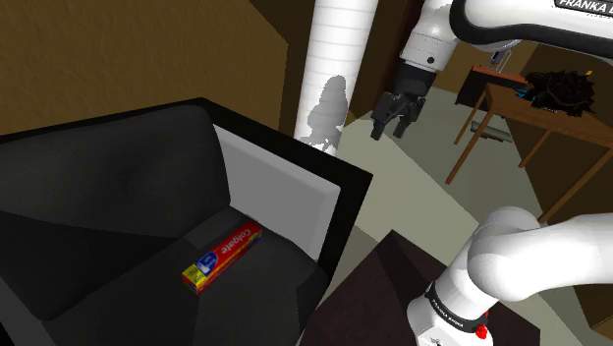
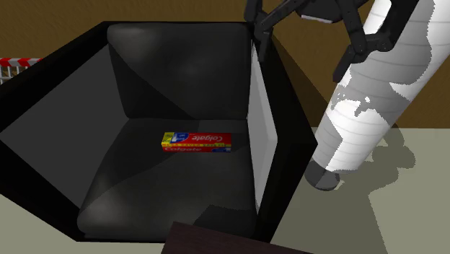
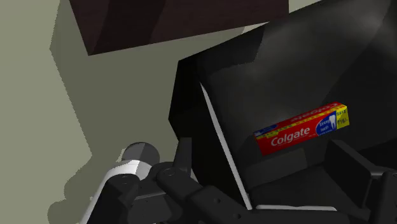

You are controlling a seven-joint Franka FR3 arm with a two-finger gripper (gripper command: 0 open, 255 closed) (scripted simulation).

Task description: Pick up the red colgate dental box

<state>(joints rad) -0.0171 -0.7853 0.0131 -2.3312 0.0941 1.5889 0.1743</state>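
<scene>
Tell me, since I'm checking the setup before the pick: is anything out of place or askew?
The red Colgate box lies flat on the seat of a black armchair, near one armrest, which is an odd place for it. It looks intact. The gripper hangs open above, beyond that armrest.

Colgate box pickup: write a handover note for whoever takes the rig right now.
Gripper: open and empty, in the air beside the armchair, out past its armrest and well clear of the box.
Box: lying flat on the seat, toward that same armrest, not gripped.
Done: no grasp yet.
Left: bring the gripper over the seat, lower it probably across the box's narrow width, close and lift.
</scene>
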